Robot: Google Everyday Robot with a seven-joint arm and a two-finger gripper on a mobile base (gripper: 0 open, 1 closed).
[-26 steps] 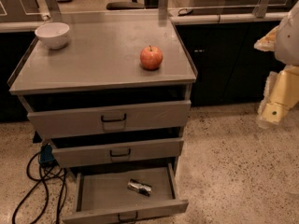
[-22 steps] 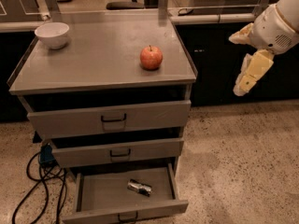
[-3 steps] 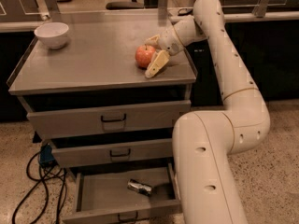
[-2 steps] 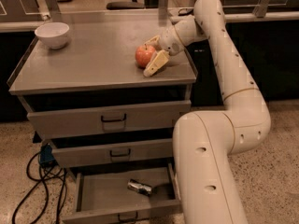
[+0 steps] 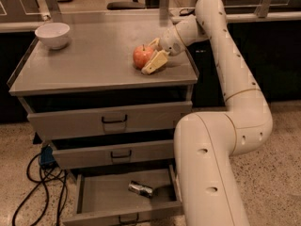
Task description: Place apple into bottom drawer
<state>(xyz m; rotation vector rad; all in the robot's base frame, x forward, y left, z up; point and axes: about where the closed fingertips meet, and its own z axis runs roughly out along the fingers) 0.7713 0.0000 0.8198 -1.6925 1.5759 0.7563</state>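
The red apple [image 5: 141,56] rests on the grey cabinet top [image 5: 84,65], toward its right side. My gripper [image 5: 151,53] reaches in from the right and is closing around the apple, not yet holding it: one cream finger [image 5: 155,62] lies along the apple's near right side, the other shows behind it. The apple still sits on the top. The bottom drawer [image 5: 103,193] is pulled open below, partly hidden on the right by my arm's base.
A white bowl [image 5: 52,34] stands at the top's back left corner. A small dark metallic object [image 5: 140,189] lies in the bottom drawer. The two upper drawers [image 5: 113,121] are slightly ajar. Black cables [image 5: 40,180] trail over the floor at left.
Since the earliest frames my arm came in from the right to the apple and nudged it a little left. Over the last second my gripper has been closing.
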